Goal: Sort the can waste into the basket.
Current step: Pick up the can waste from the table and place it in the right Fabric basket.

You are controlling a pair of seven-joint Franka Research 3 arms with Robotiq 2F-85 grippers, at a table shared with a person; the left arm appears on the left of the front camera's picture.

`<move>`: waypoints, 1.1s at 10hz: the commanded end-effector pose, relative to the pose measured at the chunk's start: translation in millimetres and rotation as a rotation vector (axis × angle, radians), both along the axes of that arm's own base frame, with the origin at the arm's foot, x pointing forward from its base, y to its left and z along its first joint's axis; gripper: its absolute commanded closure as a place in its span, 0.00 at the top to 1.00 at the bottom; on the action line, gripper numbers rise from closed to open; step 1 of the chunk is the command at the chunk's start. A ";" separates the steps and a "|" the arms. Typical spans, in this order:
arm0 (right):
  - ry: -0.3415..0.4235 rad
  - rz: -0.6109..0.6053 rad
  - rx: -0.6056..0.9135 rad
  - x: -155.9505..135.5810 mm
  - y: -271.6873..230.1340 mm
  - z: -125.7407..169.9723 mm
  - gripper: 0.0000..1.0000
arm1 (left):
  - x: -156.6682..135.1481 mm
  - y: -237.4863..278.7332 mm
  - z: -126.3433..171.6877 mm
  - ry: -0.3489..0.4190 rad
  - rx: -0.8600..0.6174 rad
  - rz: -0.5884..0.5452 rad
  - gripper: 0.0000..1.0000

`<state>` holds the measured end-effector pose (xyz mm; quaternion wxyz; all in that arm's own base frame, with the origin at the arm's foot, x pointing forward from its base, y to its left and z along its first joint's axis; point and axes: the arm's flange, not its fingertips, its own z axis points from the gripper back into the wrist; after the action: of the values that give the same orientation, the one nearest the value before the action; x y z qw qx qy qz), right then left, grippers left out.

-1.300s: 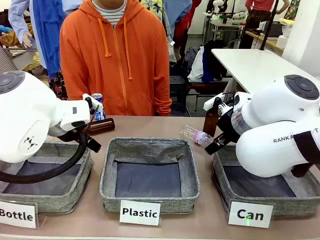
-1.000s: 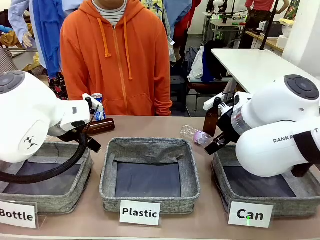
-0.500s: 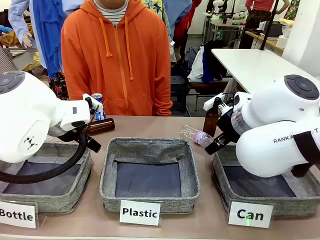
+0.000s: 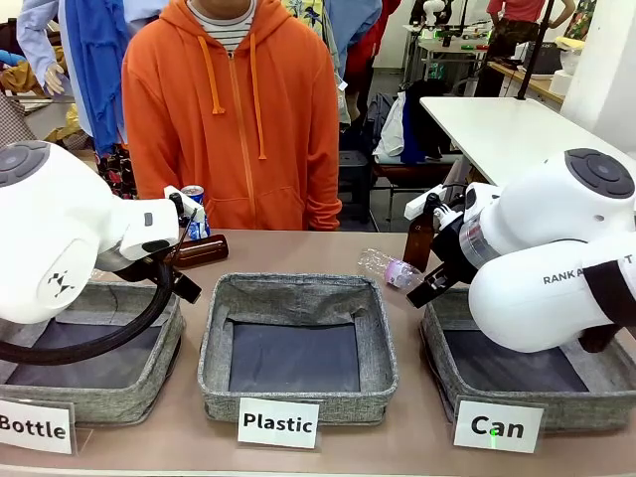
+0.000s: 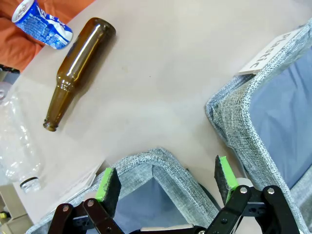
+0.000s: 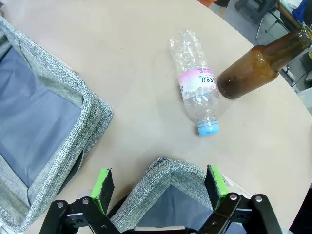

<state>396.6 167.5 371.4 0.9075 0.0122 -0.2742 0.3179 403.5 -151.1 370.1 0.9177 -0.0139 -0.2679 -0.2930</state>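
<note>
A blue can with white and red markings stands at the far left of the table, partly behind my left arm; the left wrist view shows this can at the top left, far from the fingers. My left gripper is open and holds nothing, hovering over a corner of the "Bottle" basket. The grey "Can" basket sits at the front right behind its white card. My right gripper is open and holds nothing above that basket's corner.
A brown bottle lies near the can, with a clear plastic bottle beside it. Another clear bottle and an upright brown bottle are at the far right. The "Plastic" basket is in the middle. A person in an orange hoodie stands across the table.
</note>
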 end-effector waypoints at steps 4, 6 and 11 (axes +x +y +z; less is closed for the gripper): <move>0.000 0.000 0.000 0.0 -0.1 0.0 1.00 | 0.0 0.0 0.0 0.000 0.000 0.000 1.00; 0.000 0.000 0.000 0.0 0.0 0.0 1.00 | 0.0 0.0 0.0 0.000 0.000 0.000 1.00; 0.287 -0.072 0.490 -42.2 -33.5 108.0 1.00 | -82.7 35.8 120.2 0.133 -0.302 -0.040 1.00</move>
<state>356.2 169.6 451.7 0.9180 0.1925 -0.2386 0.2516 355.7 -136.6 470.2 0.9264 -0.1387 -0.2374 -0.2574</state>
